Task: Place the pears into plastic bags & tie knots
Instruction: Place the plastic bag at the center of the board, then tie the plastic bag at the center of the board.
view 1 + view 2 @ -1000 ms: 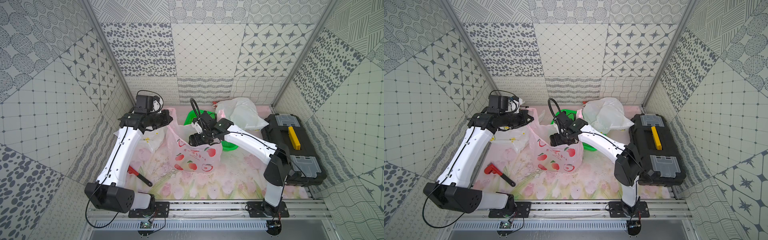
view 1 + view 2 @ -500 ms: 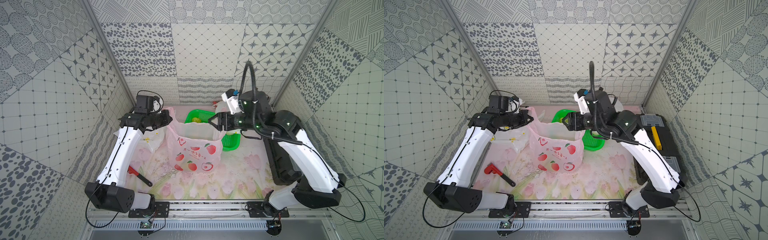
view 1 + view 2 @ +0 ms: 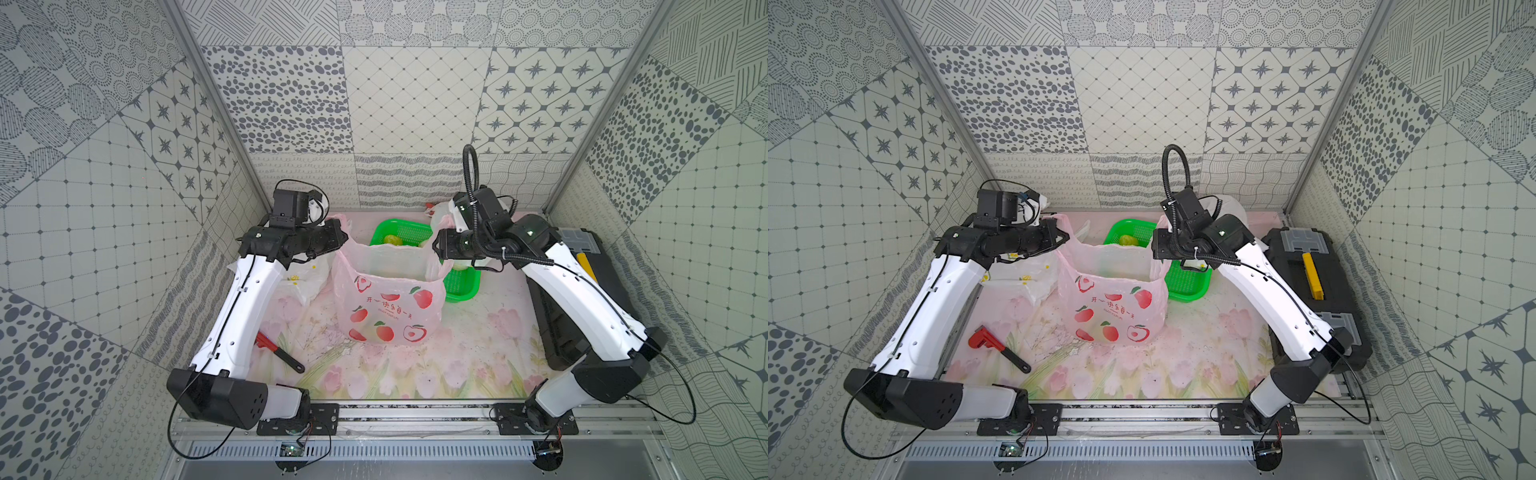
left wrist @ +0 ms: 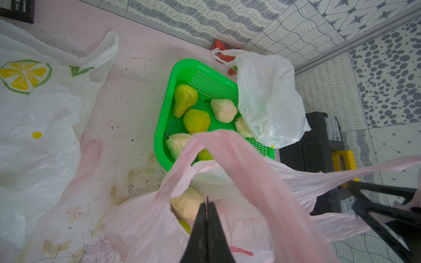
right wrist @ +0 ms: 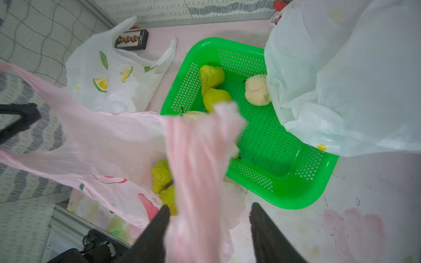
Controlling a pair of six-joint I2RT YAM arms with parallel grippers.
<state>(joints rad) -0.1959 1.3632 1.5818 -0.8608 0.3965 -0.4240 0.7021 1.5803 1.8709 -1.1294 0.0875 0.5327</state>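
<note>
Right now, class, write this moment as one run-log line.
pink bag: upright, pears inside | left jaws: shut on one handle | right jaws: open around other handle | green basket: more pears

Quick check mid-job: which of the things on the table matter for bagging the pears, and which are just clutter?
For the job: pink bag, lemon-print bag, plain white bag, loose pears, green basket holding them, pears already bagged.

Lying about: red wrench, black toolbox, small black box.
</note>
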